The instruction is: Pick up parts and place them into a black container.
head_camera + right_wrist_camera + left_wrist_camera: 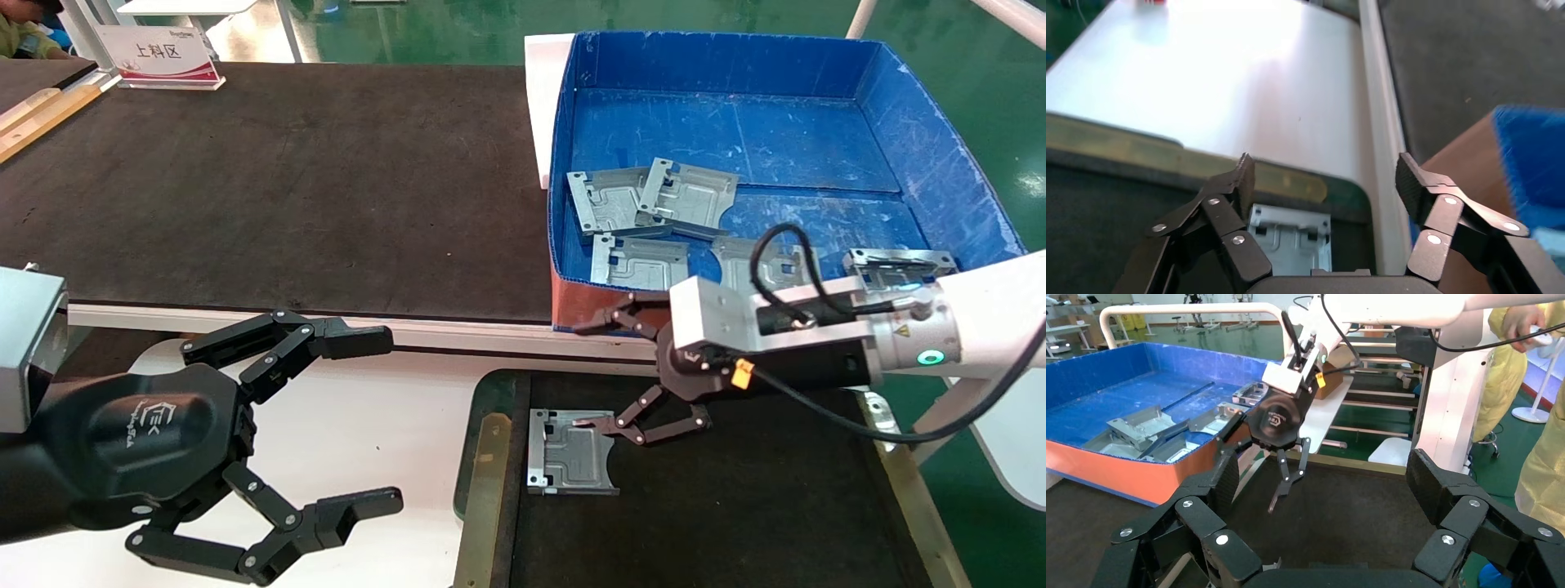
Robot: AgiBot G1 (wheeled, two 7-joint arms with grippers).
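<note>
One silver-grey part (pixel 572 451) lies flat on the black floor of the black container (pixel 735 506), near its brass strip (pixel 482 482). My right gripper (pixel 584 376) hovers open and empty just above and beside that part. In the right wrist view the part (pixel 1291 239) lies below the open gripper (pixel 1326 171). Several more parts (pixel 654 200) lie in the blue box (pixel 923 139). My left gripper (pixel 388 418) is open and empty, parked at the lower left over the white surface. In the left wrist view my left gripper (pixel 1324 484) faces the right gripper (pixel 1272 505).
The long black mat-covered table (pixel 286 188) lies at the back left, with a sign (pixel 159 53) at its far edge. The blue box's red-brown front (pixel 580 298) stands just beyond the container. A person in yellow (pixel 1535 416) stands past the right arm.
</note>
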